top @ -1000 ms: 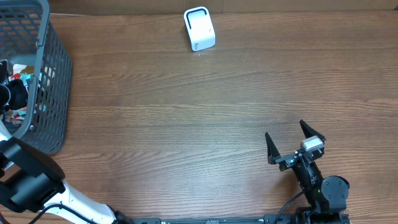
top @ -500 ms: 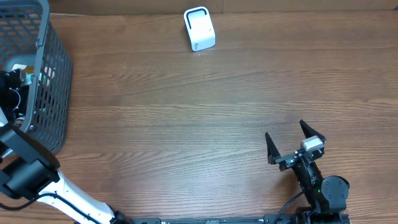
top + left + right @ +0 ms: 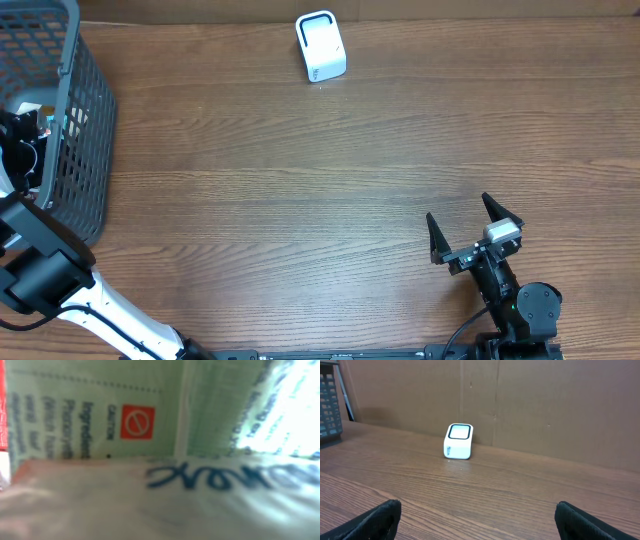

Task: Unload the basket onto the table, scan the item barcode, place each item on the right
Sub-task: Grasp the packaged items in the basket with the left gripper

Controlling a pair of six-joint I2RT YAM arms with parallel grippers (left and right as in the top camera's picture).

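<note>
Basket [image 3: 88,130] on table [image 3: 300,200] left, scanner [image 3: 320,46] far centre

Overhead and right wrist share scanner [image 3: 320,47]

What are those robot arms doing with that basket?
The left arm is reaching down into the grey basket, right up against a pale green packet with printing on it. Whether its jaws have hold of the packet cannot be seen. The right gripper sits apart, jaws wide open, holding nothing. The white scanner stands at the far side with nothing in front of it yet.
</note>
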